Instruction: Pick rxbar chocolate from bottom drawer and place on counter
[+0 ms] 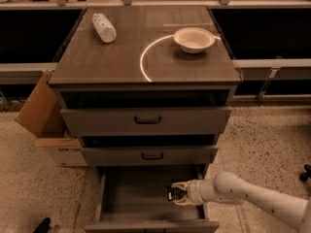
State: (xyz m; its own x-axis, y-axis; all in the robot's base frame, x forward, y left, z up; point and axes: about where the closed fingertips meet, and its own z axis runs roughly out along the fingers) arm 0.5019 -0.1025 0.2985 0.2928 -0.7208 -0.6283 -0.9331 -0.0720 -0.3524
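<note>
The bottom drawer (136,198) is pulled open at the foot of the cabinet, showing a plain grey tray inside. Over its right side my gripper (176,194) reaches in from the right on a white arm. It is shut on the rxbar chocolate (173,193), a small black bar with pale lettering, held a little above the drawer floor. The counter (121,57) is the wood-grain cabinet top with a curved white arc, well above the gripper.
On the counter lie a white wrapped roll (104,27) at the back left and a white bowl (194,39) at the back right. The two upper drawers (146,120) stick out slightly above the open one. A cardboard box (46,125) stands left of the cabinet.
</note>
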